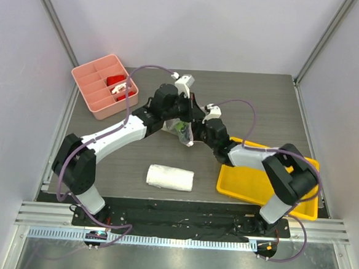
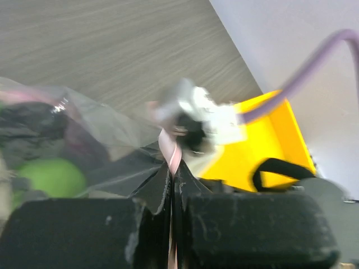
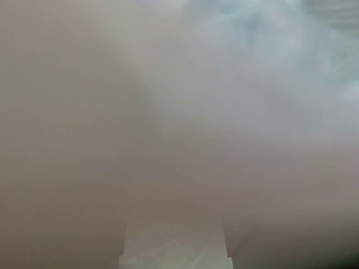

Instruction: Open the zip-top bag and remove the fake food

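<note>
In the top external view, the zip-top bag (image 1: 185,132) is held above the middle of the table (image 1: 255,109), between the two arms. The left gripper (image 1: 180,118) is brought in from 8 o'clock and the right gripper (image 1: 195,136) from 4 o'clock. The left one holds the bag's edge while the right one reaches inside, probably so that the food can be taken out. A speck of green of the fake food (image 1: 181,127) is made out inside the bag. The pink divided box (image 1: 93,93) is left at 10 o'clock. The white towel (image 1: 170,178) lies at 6 o'clock and the yellow tray (image 1: 250,182) at 4 o'clock, all well apart from the bag.

In the left wrist view, the left gripper (image 2: 173,188) is seen clamped tight on the pink zip strip (image 2: 171,151), with the black fingers pressed together at 6 o'clock. The bag's clear film (image 2: 106,134) is drawn taut toward 9 o'clock. A green ball (image 2: 53,176) and a dark purple shape (image 2: 33,129) are seen through it, so the food is judged to be inside, with the seal already parted. A blurred white and black part of the right arm (image 2: 202,115) is seen just beyond the strip.

In the right wrist view, the lens is covered by a pale haze, likely plastic pressed close. Whether the right gripper is closed on the food cannot be told.
</note>
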{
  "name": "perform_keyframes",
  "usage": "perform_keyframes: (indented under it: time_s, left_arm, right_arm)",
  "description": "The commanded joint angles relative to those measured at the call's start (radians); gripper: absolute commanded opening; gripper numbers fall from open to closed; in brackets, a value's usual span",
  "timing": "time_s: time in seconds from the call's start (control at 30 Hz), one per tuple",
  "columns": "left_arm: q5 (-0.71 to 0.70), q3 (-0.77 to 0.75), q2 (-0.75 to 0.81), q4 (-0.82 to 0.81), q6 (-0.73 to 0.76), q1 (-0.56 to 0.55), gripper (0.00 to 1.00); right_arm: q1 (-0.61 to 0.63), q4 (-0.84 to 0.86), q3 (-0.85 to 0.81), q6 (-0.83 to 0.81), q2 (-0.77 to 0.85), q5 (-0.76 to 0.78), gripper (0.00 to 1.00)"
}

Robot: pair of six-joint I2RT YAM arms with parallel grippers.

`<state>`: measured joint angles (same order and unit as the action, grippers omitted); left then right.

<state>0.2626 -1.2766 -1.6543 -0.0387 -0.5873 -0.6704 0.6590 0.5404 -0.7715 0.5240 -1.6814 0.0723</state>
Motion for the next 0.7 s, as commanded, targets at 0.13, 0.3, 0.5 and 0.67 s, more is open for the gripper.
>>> perform_keyframes:
  time_s: [0.13, 0.3, 0.5, 0.67]
  left_arm:
    - [-0.057, 0.008, 0.056, 0.033, 0.093, 0.045, 0.00]
    - [-0.056, 0.054, 0.090, 0.025, 0.098, 0.068, 0.00]
    - [-0.056, 0.037, 0.103, 0.036, 0.106, 0.078, 0.00]
    - [-0.037, 0.031, 0.071, 0.023, 0.090, 0.081, 0.00]
  right_arm:
    - [-0.007, -0.169, 0.026, -0.032, 0.322, -0.006, 0.01]
    - [-0.044, -0.300, 0.012, -0.044, 0.396, -0.060, 0.01]
    - [-0.044, -0.601, 0.011, -0.039, 0.602, 0.022, 0.02]
    - [-0.047, -0.894, -0.012, 0.062, 0.767, 0.184, 0.01]
